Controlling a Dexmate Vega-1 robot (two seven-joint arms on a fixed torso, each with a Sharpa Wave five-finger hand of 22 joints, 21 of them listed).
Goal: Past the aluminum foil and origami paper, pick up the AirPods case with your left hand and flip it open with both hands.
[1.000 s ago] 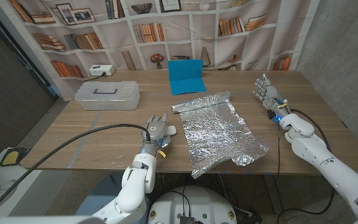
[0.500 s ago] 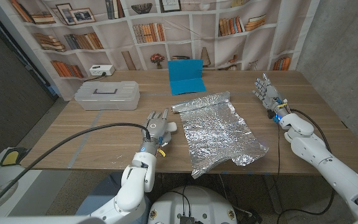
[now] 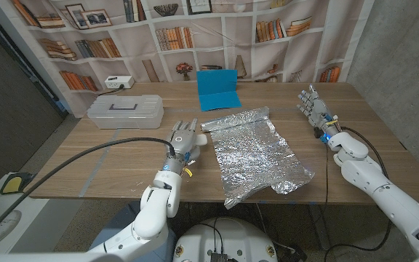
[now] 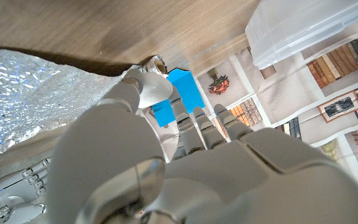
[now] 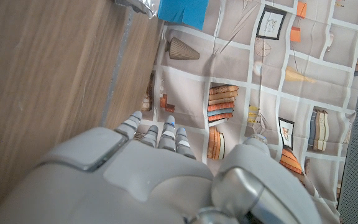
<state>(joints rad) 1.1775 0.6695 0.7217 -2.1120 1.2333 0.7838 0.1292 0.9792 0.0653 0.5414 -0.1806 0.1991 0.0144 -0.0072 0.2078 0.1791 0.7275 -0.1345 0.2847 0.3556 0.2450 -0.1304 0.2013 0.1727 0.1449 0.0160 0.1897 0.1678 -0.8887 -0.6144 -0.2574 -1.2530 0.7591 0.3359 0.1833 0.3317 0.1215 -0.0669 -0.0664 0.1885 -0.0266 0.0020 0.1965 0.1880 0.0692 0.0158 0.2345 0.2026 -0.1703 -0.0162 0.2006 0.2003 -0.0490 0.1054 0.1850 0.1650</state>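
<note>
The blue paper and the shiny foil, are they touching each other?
Apart. In the head view, a strip of bare wooden table shows between the blue origami paper and the aluminum foil.

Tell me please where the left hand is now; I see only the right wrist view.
Observer: In the head view the left hand is over the table, close beside the left edge of the foil sheet.
Operator: What else is near that hand?
Observer: A clear plastic box with a lid stands farther back on its left, apart from it.
</note>
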